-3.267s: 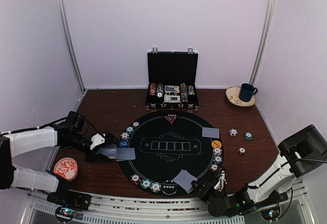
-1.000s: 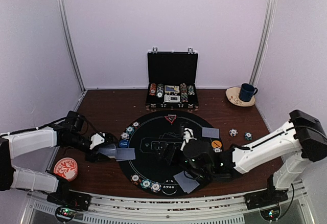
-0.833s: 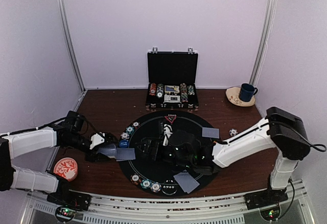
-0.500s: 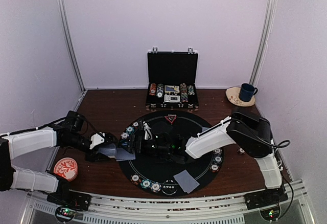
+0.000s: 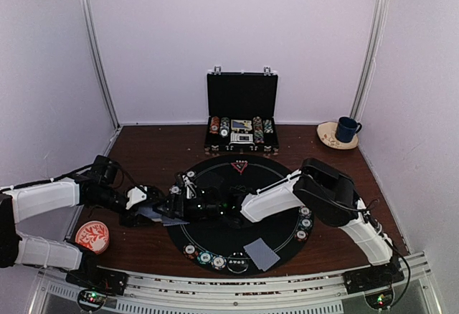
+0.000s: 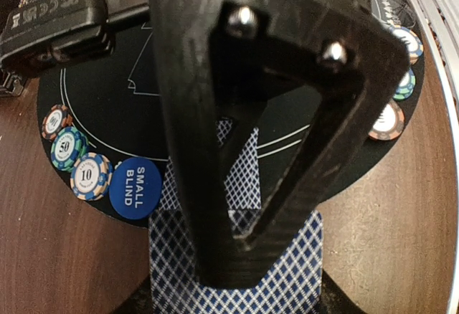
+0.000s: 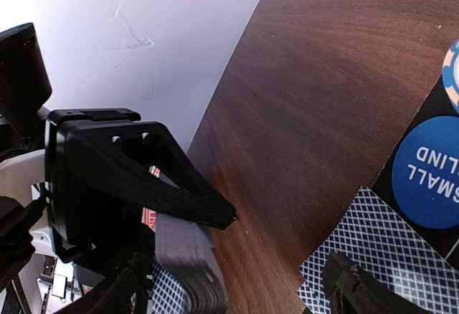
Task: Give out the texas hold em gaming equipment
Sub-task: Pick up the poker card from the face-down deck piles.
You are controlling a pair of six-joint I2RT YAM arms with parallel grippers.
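Cards (image 6: 287,278) had blue backs with white diamond lattice. Small-blind disc (image 6: 135,187) was blue with white lettering; mat (image 6: 107,106) black with white lines, table (image 6: 387,242) dark brown wood.

Left arm (image 5: 44,195): white shell links, black joints, thin black cable.
Right arm (image 5: 276,198): white links, bulky black elbow housing, looping black cable.
Left pincer (image 5: 156,212): black triangular open-frame fingers (image 6: 237,149), two silver screws (image 6: 242,18), white block behind.
Right pincer (image 5: 176,198): black, with a white part.
Bases (image 5: 100,282): black, with small green lights.
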